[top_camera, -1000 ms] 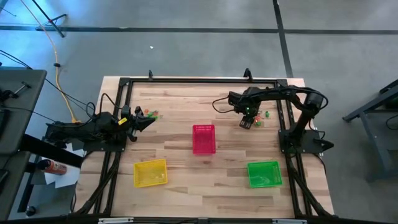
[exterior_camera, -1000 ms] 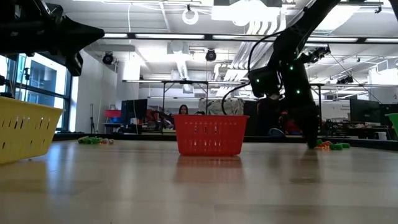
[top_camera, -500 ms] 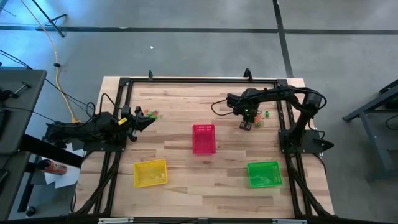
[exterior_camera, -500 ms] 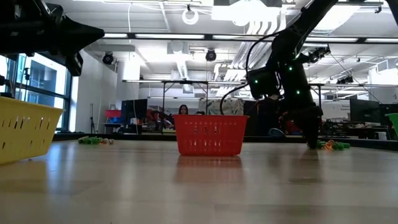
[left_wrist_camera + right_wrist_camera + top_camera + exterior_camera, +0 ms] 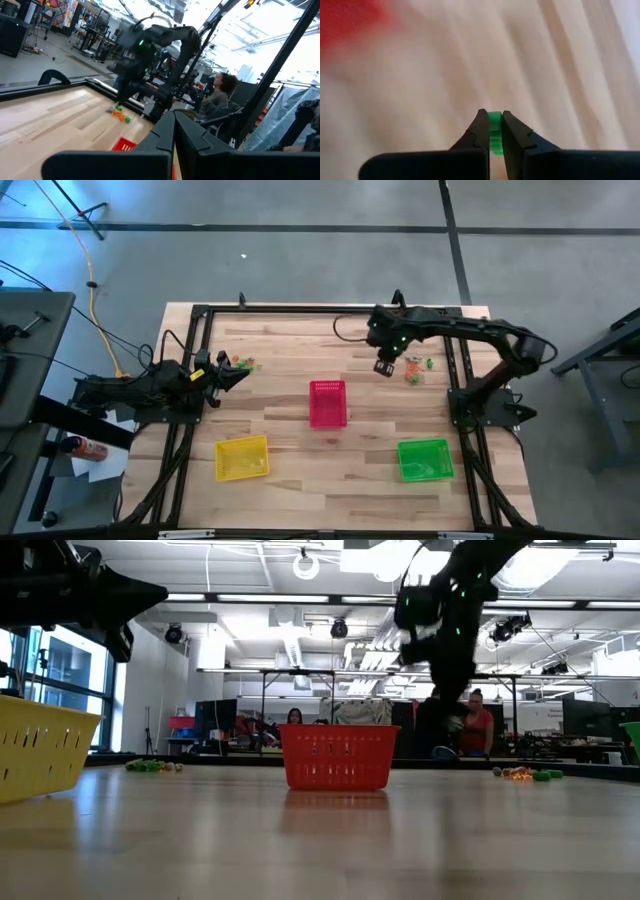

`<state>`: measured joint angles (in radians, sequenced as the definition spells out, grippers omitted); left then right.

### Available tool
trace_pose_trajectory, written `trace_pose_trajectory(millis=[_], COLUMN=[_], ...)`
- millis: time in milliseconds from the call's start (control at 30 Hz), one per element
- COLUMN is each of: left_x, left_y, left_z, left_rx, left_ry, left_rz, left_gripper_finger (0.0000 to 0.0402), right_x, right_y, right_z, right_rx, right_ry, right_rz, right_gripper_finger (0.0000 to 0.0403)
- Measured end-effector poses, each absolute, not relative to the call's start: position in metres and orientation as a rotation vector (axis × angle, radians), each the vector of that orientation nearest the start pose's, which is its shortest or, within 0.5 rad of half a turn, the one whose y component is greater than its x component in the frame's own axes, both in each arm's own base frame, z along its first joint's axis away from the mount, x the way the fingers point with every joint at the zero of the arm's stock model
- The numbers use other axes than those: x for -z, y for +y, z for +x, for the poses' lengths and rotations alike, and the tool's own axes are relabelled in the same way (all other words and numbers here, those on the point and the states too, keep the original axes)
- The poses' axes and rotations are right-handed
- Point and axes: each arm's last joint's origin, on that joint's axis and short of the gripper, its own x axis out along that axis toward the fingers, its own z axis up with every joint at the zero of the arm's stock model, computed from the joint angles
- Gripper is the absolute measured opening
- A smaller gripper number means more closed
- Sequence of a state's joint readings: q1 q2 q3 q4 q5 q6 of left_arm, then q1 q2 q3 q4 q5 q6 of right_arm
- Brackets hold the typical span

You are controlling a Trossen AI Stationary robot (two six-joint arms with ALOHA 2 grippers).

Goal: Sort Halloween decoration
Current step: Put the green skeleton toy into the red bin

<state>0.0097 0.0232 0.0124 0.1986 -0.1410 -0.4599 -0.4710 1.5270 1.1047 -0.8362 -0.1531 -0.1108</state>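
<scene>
Open wood around red basket (image 5: 328,403); trinket clusters (image 5: 415,369) near frame rails (image 5: 451,360).

Even overhead light on my table (image 5: 300,430), shadows faint. Low view: ceiling strips glare, my right arm (image 5: 445,610) smeared by motion. My right wrist view blurred, red basket (image 5: 350,17) out of focus; green trinket (image 5: 494,131) sharp.

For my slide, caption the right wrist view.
Right hand shut on a green trinket, lifted above the wooden table.
</scene>
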Motion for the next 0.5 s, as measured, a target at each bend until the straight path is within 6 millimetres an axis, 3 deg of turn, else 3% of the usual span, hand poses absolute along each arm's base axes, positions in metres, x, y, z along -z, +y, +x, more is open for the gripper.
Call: trace_pose_trajectory(millis=[67,167,333,500], left_x=[-0.185,-0.185,-0.185,-0.185], left_y=[0.005,0.005,0.005,0.005], left_z=[0.096,0.096,0.096,0.096], left_rx=[-0.104,-0.104,-0.105,-0.104], left_ry=[-0.219,-0.219,-0.219,-0.219], left_rz=[-0.47,-0.47,-0.47,-0.47], left_gripper_finger=[0.0,0.0,0.0,0.0], right_x=[-0.247,-0.262,-0.282,-0.294], right_y=[-0.117,-0.105,-0.086,-0.063], right_z=[0.26,0.258,0.249,0.255], right_rx=[0.095,0.085,0.095,0.045], right_ry=[1.014,0.808,0.579,0.361], right_rz=[0.28,0.303,0.364,0.367], right_gripper_finger=[0.0004,0.0003,0.0003,0.0003])
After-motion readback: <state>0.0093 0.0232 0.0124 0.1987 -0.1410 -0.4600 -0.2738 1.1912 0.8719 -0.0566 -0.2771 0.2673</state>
